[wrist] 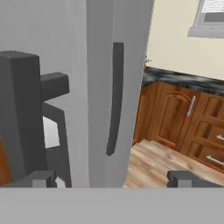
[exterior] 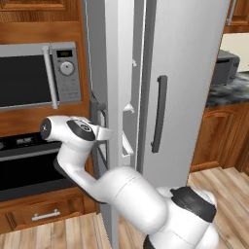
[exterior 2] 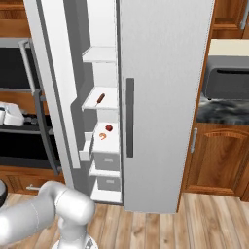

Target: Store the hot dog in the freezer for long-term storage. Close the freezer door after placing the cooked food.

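Observation:
The freezer stands open, its white shelves and drawers in sight. On the middle shelf lies the hot dog, a thin reddish-brown piece. The freezer door is swung out to the left, white inner side facing the shelves; in the left base view the freezer door shows edge-on. My gripper is outside that door, close by its dark bar handle. In the hand view the gripper is open with nothing between its fingertips, and the handle looms at the left.
Small red and orange bits lie on top of a drawer below the hot dog. The plain right fridge door is closed. A microwave and an oven sit left of the fridge; a dark counter over wooden cabinets is on the right.

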Motion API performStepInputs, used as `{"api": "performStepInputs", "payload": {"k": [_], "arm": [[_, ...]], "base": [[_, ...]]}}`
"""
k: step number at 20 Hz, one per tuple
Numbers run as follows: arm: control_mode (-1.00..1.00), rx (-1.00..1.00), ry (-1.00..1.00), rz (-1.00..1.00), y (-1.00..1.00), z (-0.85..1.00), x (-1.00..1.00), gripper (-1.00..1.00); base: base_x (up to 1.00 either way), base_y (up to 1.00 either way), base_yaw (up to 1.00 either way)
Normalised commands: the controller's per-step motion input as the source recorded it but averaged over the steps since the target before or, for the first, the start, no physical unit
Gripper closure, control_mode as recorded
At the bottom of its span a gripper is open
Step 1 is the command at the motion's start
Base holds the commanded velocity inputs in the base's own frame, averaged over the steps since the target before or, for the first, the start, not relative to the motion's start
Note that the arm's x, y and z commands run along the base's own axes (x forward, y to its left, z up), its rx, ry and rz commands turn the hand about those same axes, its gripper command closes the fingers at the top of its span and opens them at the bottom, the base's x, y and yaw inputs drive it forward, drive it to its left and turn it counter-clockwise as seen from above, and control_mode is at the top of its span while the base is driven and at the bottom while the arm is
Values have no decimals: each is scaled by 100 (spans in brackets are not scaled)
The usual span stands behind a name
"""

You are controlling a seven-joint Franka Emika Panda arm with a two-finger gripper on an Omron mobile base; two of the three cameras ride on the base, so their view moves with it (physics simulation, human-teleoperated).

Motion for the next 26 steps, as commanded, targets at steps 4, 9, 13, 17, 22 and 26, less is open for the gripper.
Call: {"api": "performStepInputs", "payload": {"k": [4, 9, 13, 17, 22, 26], "arm": [[-100, -6, 11, -9, 0, -30, 21, -100], [-100, -6, 6, -9, 0, -26, 10, -100], [-100, -3, 0, -7, 0, -13, 1, -100], [-100, 0, -5, -1, 21, 0, 0, -100], [-100, 0, -9, 0, 19, 0, 5, -100], [-100, 0, 1, 0, 2, 0, 29, -100]], "base": [[0, 0, 0], [0, 0, 0], [0, 0, 0], [0, 0, 0], [0, 0, 0], [0, 0, 0]]}}
